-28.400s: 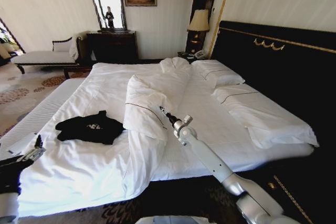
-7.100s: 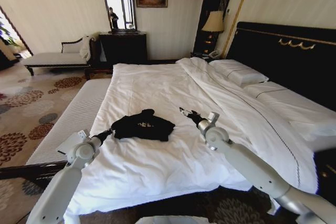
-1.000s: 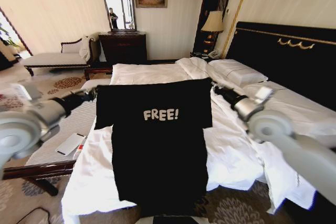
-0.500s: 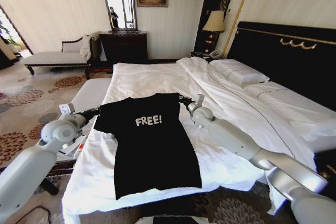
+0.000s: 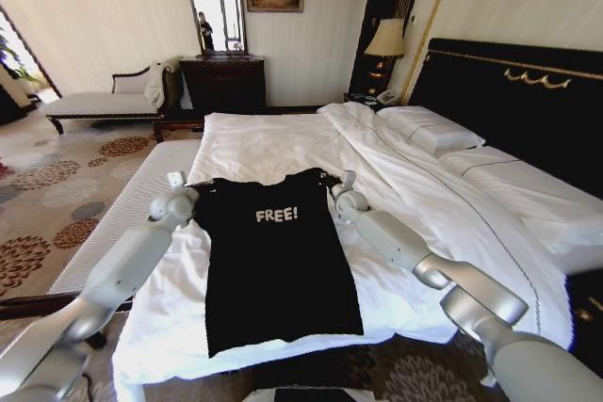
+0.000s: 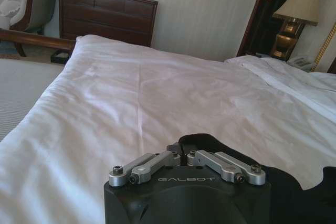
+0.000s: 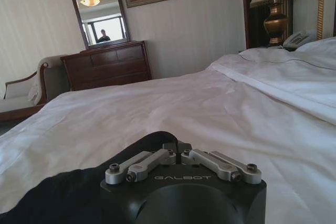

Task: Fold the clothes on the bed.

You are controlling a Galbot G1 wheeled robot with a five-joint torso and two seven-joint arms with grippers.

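Observation:
The clothes, one black T-shirt (image 5: 278, 261) with white "FREE!" lettering, lie spread flat and face up on the near part of the white bed (image 5: 283, 143), hem at the near edge. My left gripper (image 5: 200, 192) is shut on the shirt's left shoulder, low on the sheet. My right gripper (image 5: 327, 180) is shut on the other shoulder. In the left wrist view, black fabric (image 6: 286, 182) bunches at the left gripper (image 6: 182, 153). The right wrist view has black cloth (image 7: 63, 195) trailing from the right gripper (image 7: 176, 150).
The folded-back duvet (image 5: 443, 204) and pillows (image 5: 433, 134) cover the bed's right side before a dark headboard (image 5: 528, 91). A grey striped bench (image 5: 122, 214) runs along the bed's left. Beyond the bed stand a dresser (image 5: 221, 82), a chaise (image 5: 94, 101) and a lamp (image 5: 384, 40).
Both arms have reached forward and come down. The T-shirt, held hanging from its shoulders before, now lies flat on the bed.

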